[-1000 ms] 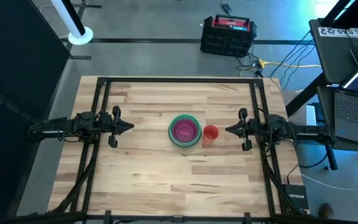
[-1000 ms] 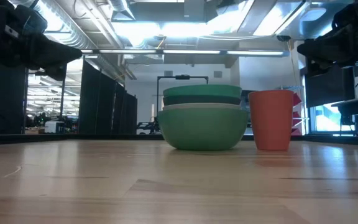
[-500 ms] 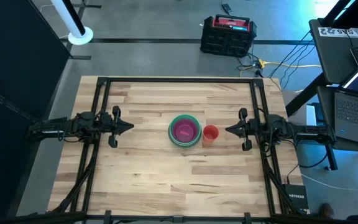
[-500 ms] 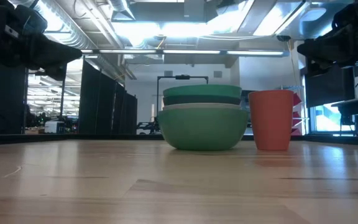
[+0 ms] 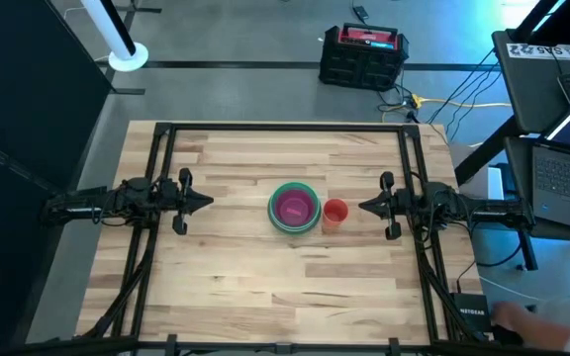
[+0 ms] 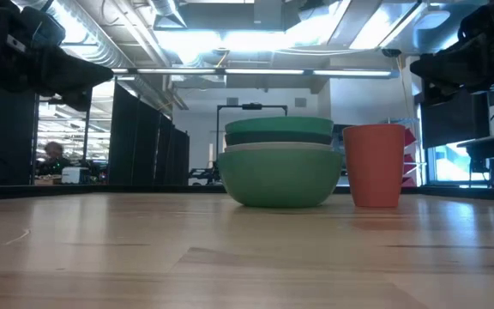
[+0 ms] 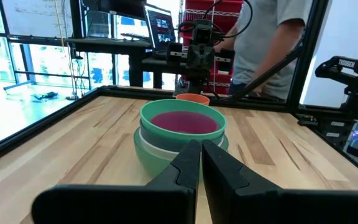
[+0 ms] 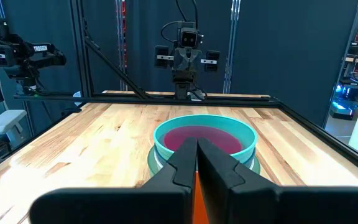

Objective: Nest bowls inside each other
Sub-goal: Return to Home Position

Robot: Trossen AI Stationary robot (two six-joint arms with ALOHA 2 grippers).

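The bowls [image 5: 294, 207] stand nested in one stack on the middle of the wooden table, base down: a sage green one [image 6: 278, 176] at the bottom, white and dark teal rims above it, a bright green rim [image 7: 183, 111] on top and the magenta-pink bowl [image 7: 184, 121] innermost. My left gripper [image 5: 209, 201] hangs shut at the table's left, pointing level at the stack. My right gripper [image 5: 362, 206] hangs shut at the table's right, pointing level at the stack from the other side. Neither touches anything.
A small orange cup [image 5: 334, 213] stands upright just right of the stack, between it and my right gripper. Black frame rails [image 5: 283, 128] run along the table's far, left and right sides. A person [image 7: 272, 37] stands beyond the table's right side.
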